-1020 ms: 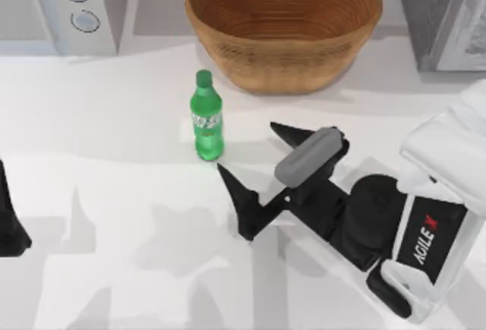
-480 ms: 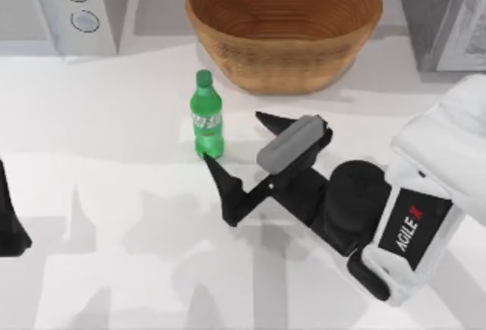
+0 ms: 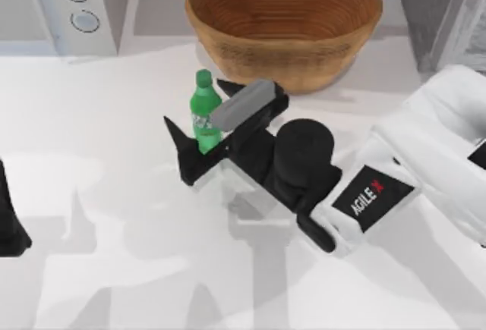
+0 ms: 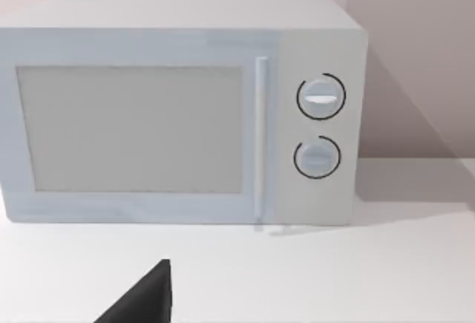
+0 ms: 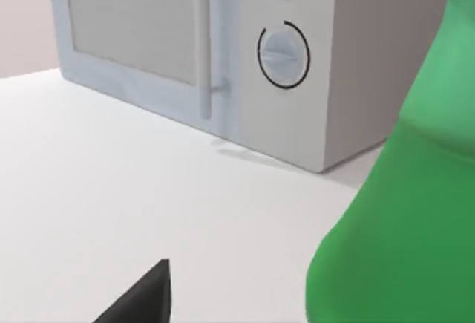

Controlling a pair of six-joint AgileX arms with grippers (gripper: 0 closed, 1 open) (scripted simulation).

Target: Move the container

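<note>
Green soda bottle [image 3: 205,114] stood upright on counter [image 3: 114,102], just in front of woven bowl [image 3: 284,19]. My right gripper [image 3: 199,119] straddled it, jaws spread, not yet clenched. Left arm parked at left edge.

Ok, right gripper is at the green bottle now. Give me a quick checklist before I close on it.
1. Right gripper open: ok, fingers spread.
2. Small green plastic soda bottle between the fingers: ok, one finger at its near-left, the other by the bowl side.
3. Bottle upright: ok, green cap on top.
4. Fingers touching the bottle: cannot tell.
5. Large brown woven bowl apart from the gripper: ok, though close.
6. Left gripper parked at the table's left edge: ok.
</note>
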